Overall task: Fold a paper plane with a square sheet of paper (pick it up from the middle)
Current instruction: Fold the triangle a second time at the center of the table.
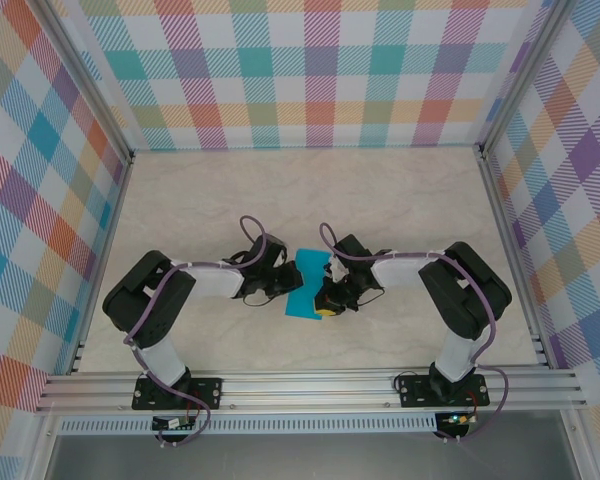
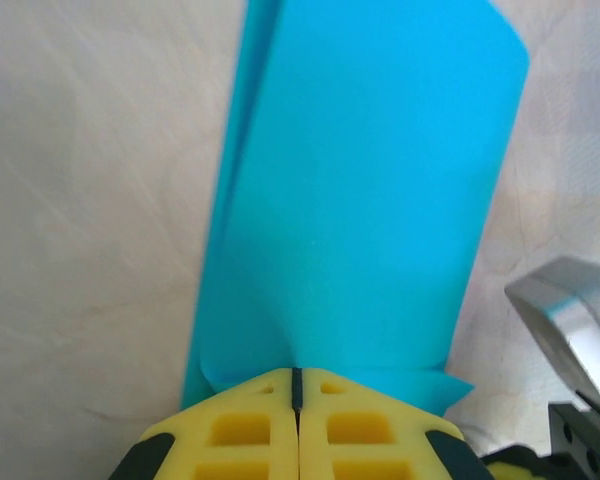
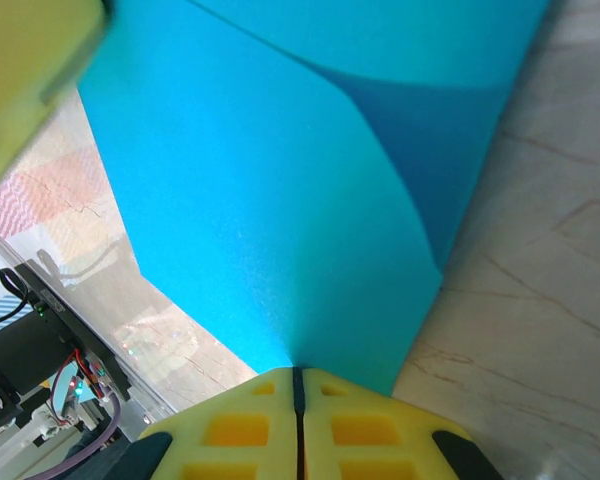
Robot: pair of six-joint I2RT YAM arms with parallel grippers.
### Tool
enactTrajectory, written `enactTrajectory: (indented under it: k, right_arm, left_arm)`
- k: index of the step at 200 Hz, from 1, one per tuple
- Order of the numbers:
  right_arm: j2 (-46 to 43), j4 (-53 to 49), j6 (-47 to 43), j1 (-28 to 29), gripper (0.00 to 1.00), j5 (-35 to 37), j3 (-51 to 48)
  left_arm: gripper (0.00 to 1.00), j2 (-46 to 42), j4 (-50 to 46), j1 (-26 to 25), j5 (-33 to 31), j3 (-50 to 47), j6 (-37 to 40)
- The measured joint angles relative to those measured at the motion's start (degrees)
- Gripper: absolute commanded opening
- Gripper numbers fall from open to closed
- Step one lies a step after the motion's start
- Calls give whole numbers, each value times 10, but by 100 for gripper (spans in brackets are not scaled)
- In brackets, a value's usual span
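You've got the square sheet of paper pinched from both sides, near the middle of the table and a touch closer to its near edge. Your left gripper has its yellow fingers pressed together on one edge of the sheet. Your right gripper is clamped the same way on the opposite edge. The teal sheet bows between them, with one flap folded over.

Plaid walls, marbled tabletop
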Motion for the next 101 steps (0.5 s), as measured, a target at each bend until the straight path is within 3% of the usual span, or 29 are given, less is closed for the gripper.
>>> enactTrajectory:
  k: [35, 101]
  right_arm:
    - [2, 2, 0, -2, 7, -7, 0]
    - [3, 2, 1, -2, 8, -8, 1]
  left_arm:
    - [6, 0, 2, 32, -2, 0, 1]
    - [10, -5, -47, 47, -10, 23, 28]
